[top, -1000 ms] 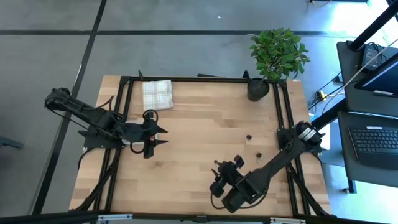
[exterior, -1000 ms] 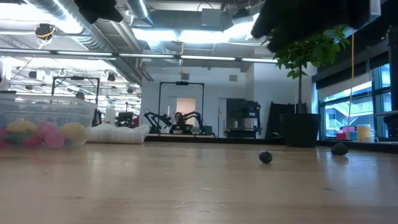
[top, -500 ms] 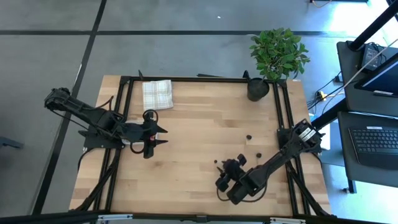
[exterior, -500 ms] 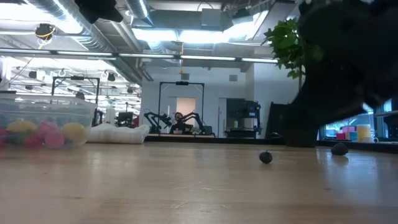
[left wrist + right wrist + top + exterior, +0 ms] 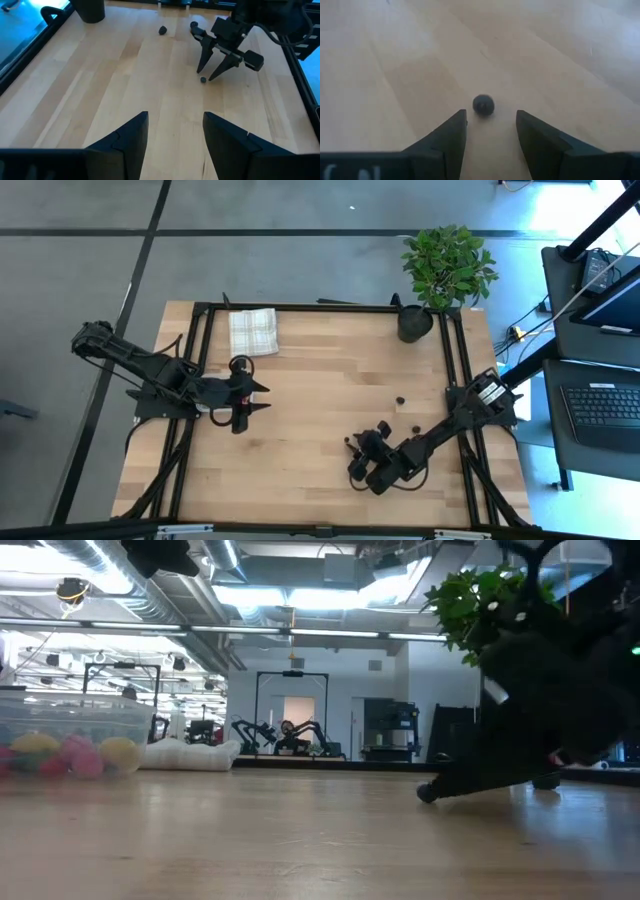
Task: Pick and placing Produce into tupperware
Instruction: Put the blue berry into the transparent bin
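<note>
A small dark cherry [image 5: 483, 104] lies on the wood just ahead of my right gripper [image 5: 490, 125], which is open. In the left wrist view the same gripper [image 5: 205, 75] points slantwise down, with the cherry [image 5: 203, 79] at its tips. In the high view it [image 5: 352, 452] stands near the table's near edge, right of the middle. Two more cherries [image 5: 400, 400] [image 5: 416, 428] lie to its right. The clear tupperware [image 5: 60, 740] rests on the table with yellow and pink pieces inside. My left gripper [image 5: 266, 400] hovers open beside it.
A black plant pot [image 5: 414, 323] with a leafy plant stands at the far right corner. A folded checked cloth [image 5: 253, 331] lies at the far left. Bare wood stretches between the two arms [image 5: 150, 75]. A black frame [image 5: 330, 307] rims the table.
My right gripper has moved toward the far edge and down to the table, closing in on the cherry. In the low view its dark bulk has dropped to the table surface beside the cherry. The cherry itself has stayed where it was.
</note>
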